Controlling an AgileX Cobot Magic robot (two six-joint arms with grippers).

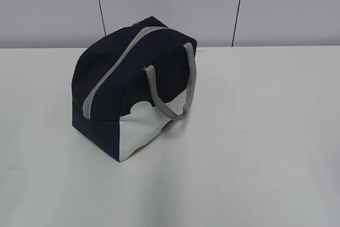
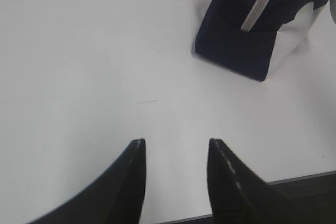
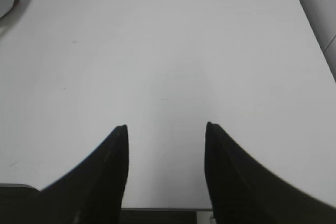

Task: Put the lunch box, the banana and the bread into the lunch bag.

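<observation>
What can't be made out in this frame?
- Lunch bag contents: exterior view, zipper looks closed.
- Lunch box, banana, bread: in no view.
- Bag top: left wrist view, cut off by the upper edge.
- Zipper pull: too small to find.

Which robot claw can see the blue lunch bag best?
The left gripper: its view shows the lunch bag with its grey zipper. The right gripper sees almost only white table.
</observation>
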